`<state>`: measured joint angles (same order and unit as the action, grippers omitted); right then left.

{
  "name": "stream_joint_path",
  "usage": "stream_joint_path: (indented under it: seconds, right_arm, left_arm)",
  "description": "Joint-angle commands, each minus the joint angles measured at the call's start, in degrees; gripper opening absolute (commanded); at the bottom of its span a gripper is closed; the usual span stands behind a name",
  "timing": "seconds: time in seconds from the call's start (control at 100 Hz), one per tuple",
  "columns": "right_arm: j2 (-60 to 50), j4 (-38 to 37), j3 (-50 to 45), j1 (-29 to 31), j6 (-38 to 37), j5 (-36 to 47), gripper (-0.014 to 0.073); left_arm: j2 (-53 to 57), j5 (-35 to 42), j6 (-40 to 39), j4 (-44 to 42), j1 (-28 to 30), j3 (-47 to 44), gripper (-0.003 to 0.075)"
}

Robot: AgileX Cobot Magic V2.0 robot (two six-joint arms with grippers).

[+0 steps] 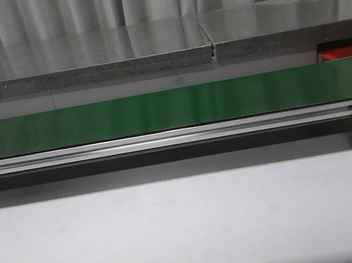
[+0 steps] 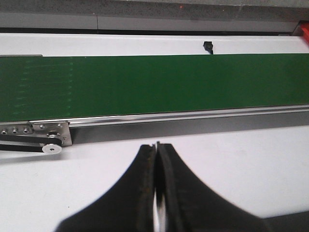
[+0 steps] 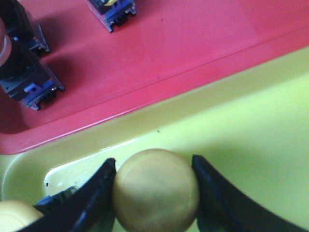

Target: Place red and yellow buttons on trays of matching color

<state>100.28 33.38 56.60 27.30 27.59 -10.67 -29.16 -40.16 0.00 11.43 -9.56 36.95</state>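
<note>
Holding a yellow button [image 3: 157, 191] over the yellow tray [image 3: 241, 125], right gripper [image 3: 155, 193] pinching its cap for colour-matched drop; left gripper [image 2: 157, 147] pressed together, idle.

I see a plain dark green belt [image 1: 159, 110] on a silver rail [image 1: 157, 140], over a pale grey tabletop [image 1: 179, 232]. My right end effector [image 3: 154, 186] is black around a dull yellow button [image 3: 155, 189], above a lime-yellow tray [image 3: 251, 140] beside a red tray [image 3: 193, 48].

Left claw [image 2: 157, 145] pressed closed, apparently empty; right claw [image 3: 154, 166] clamped around a rounded yellow button [image 3: 156, 190].
</note>
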Motion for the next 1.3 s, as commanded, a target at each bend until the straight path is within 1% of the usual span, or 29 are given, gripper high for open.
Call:
stream_joint_path:
  seconds: [0.0,0.07,0.12,0.33,0.57,0.71,0.81,0.86,0.87,0.88,0.9,0.92,0.95,0.97,0.98,1.0,1.03,1.04,1.06,1.09,1.12,1.29]
  right_arm:
    - [-2.33,0.86,1.53,0.02,0.10,3.29,0.0435]
    - [-2.33,0.86,1.53,0.02,0.10,3.29,0.0517]
    - [-2.33,0.86,1.53,0.02,0.10,3.29,0.0536]
    - [-3.20,0.86,1.53,0.02,0.10,2.78,0.0531]
    - [-9.95,0.25,1.53,0.02,0.91,2.21,0.0531]
    - [-15.37,-0.28,1.53,-1.85,2.05,0.34,0.0531]
    - [-19.28,-1.46,1.53,-5.01,4.26,-1.25,0.0527]
    - [-21.18,-2.29,1.53,-6.80,4.71,-2.37,0.0494]
    - [-21.71,-2.54,1.53,-7.33,4.77,-2.86,0.0467]
    - [-21.98,-2.65,1.53,-7.59,4.77,-3.13,0.0467]
    - [-22.75,-2.95,1.53,-8.39,4.77,-4.21,0.0420]
    - [-23.47,-3.13,1.53,-8.94,4.77,-4.67,0.0391]
    - [-24.60,-3.49,1.53,-10.31,4.77,-5.64,0.0307]
    - [-25.04,-3.65,1.53,-11.10,4.77,-5.97,0.0269]
    - [-25.46,-3.83,1.53,-11.62,4.77,-6.31,0.0230]
    - [-25.87,-3.93,1.53,-12.13,4.77,-6.63,0.0190]
    - [-26.70,-4.03,1.53,-13.12,4.77,-7.31,0.0093]
    - [-27.09,-4.03,1.53,-13.61,4.77,-7.40,0.0075]
    - [-27.67,-4.12,1.53,-14.33,4.77,-7.82,0.0004]
    - [-28.42,-4.18,1.53,-15.26,4.77,-8.09,-0.0044]
    - [-29.15,-4.46,1.53,-16.17,4.77,-8.36,-0.0118]
    - [-33.01,-5.11,1.27,-20.69,4.79,-11.99,-0.0118]
  left_arm:
    - [-0.36,3.75,-0.34,0.80,-0.43,1.52,-0.0020]
    - [-0.36,3.75,-0.34,0.80,-0.43,1.52,-0.0020]
    - [-0.36,3.75,-0.34,0.80,-0.43,1.52,-0.0020]
    - [-0.36,3.75,-0.34,0.80,-0.43,1.52,-0.0020]
    - [-0.36,3.75,-0.34,0.80,-0.43,1.52,-0.0020]
    - [-0.36,3.75,-0.34,0.80,-0.43,1.52,-0.0020]
    - [-0.36,3.75,-0.34,0.80,-0.43,1.52,-0.0020]
    - [-0.36,3.75,-0.34,0.80,-0.43,1.52,-0.0020]
    - [-0.36,3.75,-0.34,0.80,-0.43,1.52,-0.0020]
    - [-0.36,3.75,-0.34,0.80,-0.43,1.52,-0.0020]
    - [-0.36,3.75,-0.34,0.80,-0.43,1.52,-0.0020]
    - [-0.36,3.75,-0.34,0.80,-0.43,1.52,-0.0020]
    - [-0.36,3.75,-0.34,0.80,-0.43,1.52,-0.0020]
    - [-0.36,3.75,-0.34,0.80,-0.43,1.52,-0.0020]
    - [-0.36,3.75,-0.34,0.80,-0.43,1.52,-0.0020]
    - [-0.36,3.75,-0.34,0.80,-0.43,1.52,-0.0020]
    - [-0.36,3.75,-0.34,0.80,-0.43,1.52,-0.0020]
    - [-0.36,3.75,-0.34,0.80,-0.43,1.52,-0.0020]
    - [-0.36,3.75,-0.34,0.80,-0.43,1.52,-0.0020]
    - [-0.36,3.75,-0.34,0.80,-0.43,1.52,-0.0020]
    - [-0.36,3.75,-0.34,0.80,-0.43,1.52,-0.0020]
    - [-0.36,3.75,-0.34,0.80,-0.43,1.52,-0.0020]
